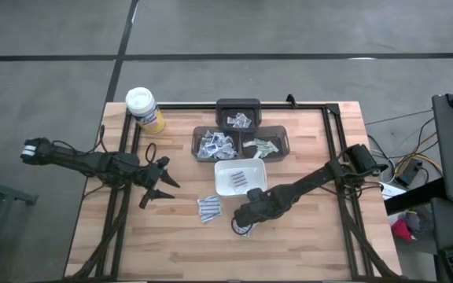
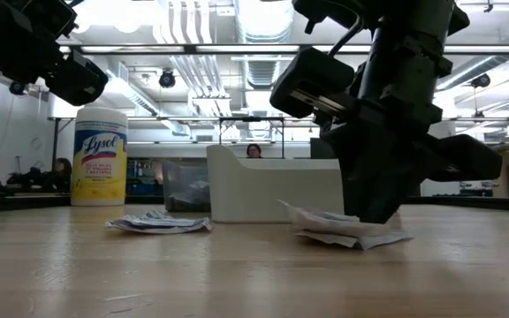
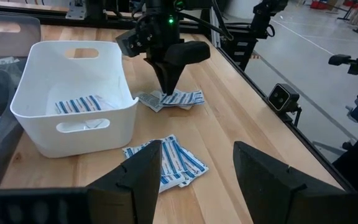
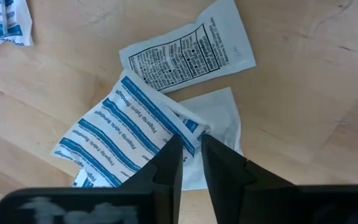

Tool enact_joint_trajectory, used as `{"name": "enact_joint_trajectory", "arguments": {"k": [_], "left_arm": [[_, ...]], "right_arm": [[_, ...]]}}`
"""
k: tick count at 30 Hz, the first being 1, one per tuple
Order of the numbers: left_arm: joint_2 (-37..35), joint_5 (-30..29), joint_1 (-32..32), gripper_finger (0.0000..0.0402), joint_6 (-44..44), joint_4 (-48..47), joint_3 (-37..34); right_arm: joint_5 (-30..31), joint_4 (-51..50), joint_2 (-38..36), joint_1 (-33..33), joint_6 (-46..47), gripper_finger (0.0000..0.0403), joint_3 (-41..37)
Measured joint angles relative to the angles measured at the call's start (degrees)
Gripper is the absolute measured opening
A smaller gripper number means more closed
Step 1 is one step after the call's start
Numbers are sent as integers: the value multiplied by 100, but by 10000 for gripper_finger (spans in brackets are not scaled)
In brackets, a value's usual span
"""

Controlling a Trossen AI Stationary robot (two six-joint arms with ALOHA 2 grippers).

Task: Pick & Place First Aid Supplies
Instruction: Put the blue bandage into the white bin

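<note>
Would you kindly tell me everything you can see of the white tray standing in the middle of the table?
The white tray is a small rectangular bin, apparently of smooth plastic, with tall, slightly flared walls, rounded corners and a slot handle cut into each short end. It stands upright on the wooden table, just in front of the dark bins. A few blue-striped packets lie flat on its floor. Neither gripper touches it.

Matt wooden table (image 1: 305,236), glossy white plastic tray (image 3: 73,130)
</note>
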Motion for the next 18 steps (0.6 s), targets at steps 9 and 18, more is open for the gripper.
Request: {"name": "enact_joint_trajectory", "arguments": {"k": [9,18], "left_arm": [[-1,-2,1,197,79,1,0],[-2,-2,0,197,76,-1,0]], "right_arm": [[-90,-132,0,4,-100,48,0],[-189,-340,0,33,-310,10,59]]}}
